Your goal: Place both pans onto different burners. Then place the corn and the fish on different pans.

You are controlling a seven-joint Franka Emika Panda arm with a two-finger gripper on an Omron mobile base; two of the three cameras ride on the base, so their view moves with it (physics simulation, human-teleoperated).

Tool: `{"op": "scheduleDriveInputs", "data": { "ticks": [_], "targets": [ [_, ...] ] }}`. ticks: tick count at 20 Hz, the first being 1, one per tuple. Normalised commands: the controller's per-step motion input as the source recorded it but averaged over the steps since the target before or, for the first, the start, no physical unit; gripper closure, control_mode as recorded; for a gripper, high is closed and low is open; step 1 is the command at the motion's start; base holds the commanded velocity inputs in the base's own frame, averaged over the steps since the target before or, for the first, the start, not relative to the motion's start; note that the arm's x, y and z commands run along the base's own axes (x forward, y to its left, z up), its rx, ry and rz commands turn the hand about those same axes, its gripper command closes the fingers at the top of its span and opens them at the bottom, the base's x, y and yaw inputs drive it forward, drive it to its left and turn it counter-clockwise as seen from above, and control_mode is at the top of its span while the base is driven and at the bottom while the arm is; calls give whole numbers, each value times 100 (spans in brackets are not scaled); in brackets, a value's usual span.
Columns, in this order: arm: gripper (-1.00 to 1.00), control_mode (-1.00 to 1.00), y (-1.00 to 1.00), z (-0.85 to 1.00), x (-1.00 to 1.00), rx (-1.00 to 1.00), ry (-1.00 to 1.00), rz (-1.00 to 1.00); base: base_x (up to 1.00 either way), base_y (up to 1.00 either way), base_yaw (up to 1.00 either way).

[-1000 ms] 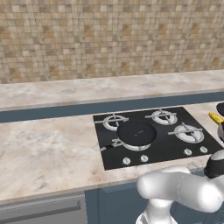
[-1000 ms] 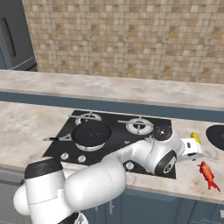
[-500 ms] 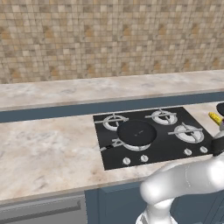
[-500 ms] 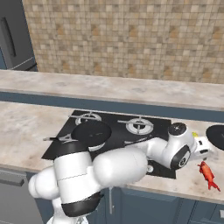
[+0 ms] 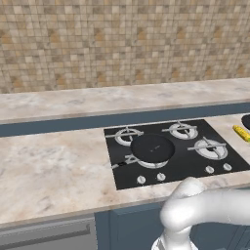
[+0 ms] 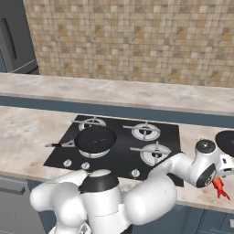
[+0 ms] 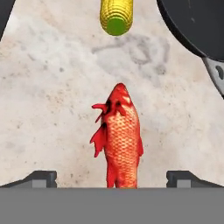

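Observation:
One black pan (image 5: 152,148) (image 6: 95,138) sits on the front-left burner, handle pointing left. The other pan (image 6: 226,141) (image 7: 197,22) lies on the counter to the right of the cooktop. The yellow corn (image 5: 240,133) (image 7: 116,17) rests next to that pan. A red-orange fish (image 7: 119,140) (image 6: 219,186) lies on the counter nearer the front edge. My gripper (image 7: 113,178) hangs open just above the fish, one fingertip on each side of its tail end, touching nothing.
Free burners are the back-left (image 5: 128,135), the back-right (image 5: 181,129) and the front-right (image 5: 210,148). Small silver knobs (image 5: 151,178) line the front of the black cooktop (image 6: 59,153). Bare marble counter (image 5: 53,171) stretches to the left. A tiled wall stands behind.
My arm has swung further right and low over the counter's right end, bringing the hand above the fish. The pans, corn and fish have not moved.

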Motion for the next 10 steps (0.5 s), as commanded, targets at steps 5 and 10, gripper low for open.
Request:
{"op": "scheduleDriveInputs", "data": {
  "ticks": [5, 10],
  "targets": [
    [-100, -100, -32, -46, 16, 10, 0, 0, 0, 0, 0],
    [-100, -100, -31, -44, 27, 5, 2, 0, 0, 0, 0]
  ]
}}
